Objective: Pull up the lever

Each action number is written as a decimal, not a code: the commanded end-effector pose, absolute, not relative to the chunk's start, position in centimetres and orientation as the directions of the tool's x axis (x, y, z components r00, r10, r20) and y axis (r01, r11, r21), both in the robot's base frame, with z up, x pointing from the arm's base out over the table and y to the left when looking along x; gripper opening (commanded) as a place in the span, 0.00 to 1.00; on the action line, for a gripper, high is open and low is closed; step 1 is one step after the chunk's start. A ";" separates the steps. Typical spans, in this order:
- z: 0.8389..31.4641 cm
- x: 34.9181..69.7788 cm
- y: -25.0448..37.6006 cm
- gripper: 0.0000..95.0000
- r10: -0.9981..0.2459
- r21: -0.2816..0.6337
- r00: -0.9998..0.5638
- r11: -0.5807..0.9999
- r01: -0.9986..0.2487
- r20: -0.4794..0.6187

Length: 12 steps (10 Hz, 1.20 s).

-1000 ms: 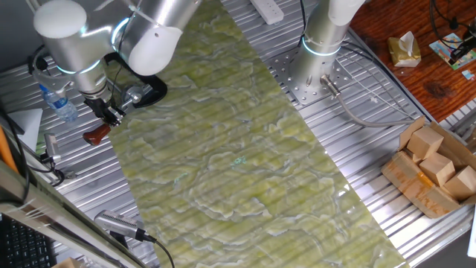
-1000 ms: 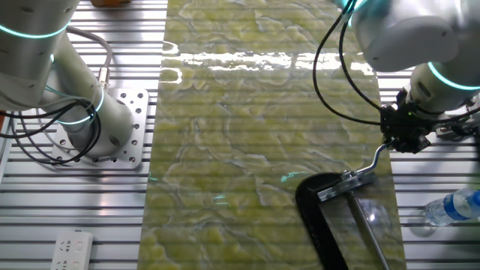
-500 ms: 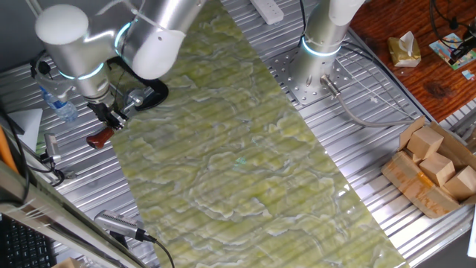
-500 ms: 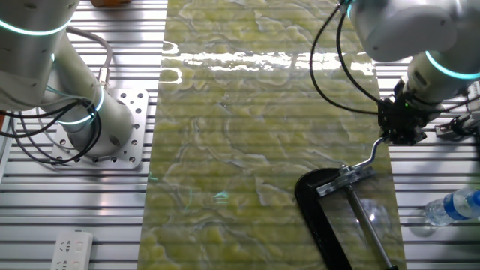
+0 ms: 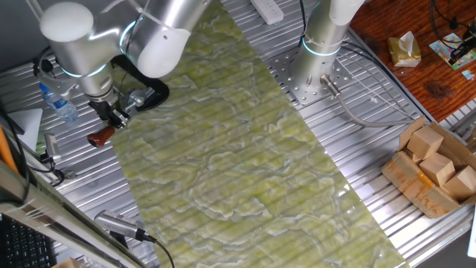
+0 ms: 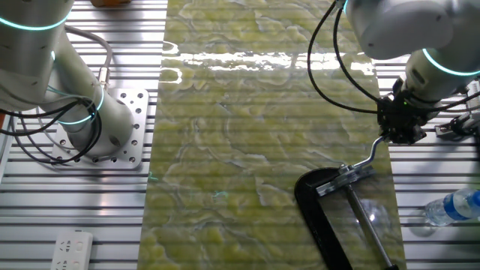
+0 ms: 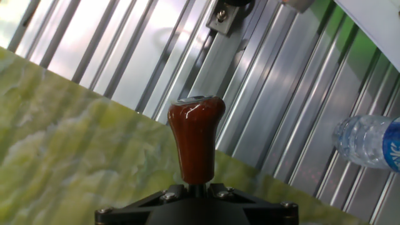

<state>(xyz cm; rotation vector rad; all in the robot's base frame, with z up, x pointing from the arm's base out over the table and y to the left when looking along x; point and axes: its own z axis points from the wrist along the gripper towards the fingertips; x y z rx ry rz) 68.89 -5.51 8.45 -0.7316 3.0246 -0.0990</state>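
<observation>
The lever (image 5: 110,126) is a thin silver arm ending in a dark-red knob (image 5: 100,137), and it sticks out from the black C-shaped clamp (image 5: 146,94) at the mat's left edge. My gripper (image 5: 113,116) is shut on the lever's arm just behind the knob. In the other fixed view the gripper (image 6: 400,130) holds the top of the bent silver lever (image 6: 367,162) above the clamp (image 6: 319,206). The hand view has the knob (image 7: 195,136) standing straight out from between the shut fingers of the gripper (image 7: 197,186).
A green marbled mat (image 5: 238,149) covers the slatted metal table (image 5: 357,134). A water bottle (image 5: 58,100) lies left of the gripper. The clamp's long silver rod (image 6: 369,229) runs along the mat. A second arm's base (image 5: 318,52) stands at the back; a box of wooden blocks (image 5: 435,167) sits right.
The gripper, still shut on the lever, has shifted slightly, carrying the knob end with it. The clamp has moved a little along the mat edge.
</observation>
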 end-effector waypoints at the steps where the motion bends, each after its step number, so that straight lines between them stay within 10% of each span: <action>1: 10.8 68.7 -5.9 0.00 -0.468 -0.058 -0.884 0.883 -0.466 -0.014; 12: 13.2 66.7 -7.8 0.00 -0.509 -0.040 -0.857 0.861 -0.507 -0.083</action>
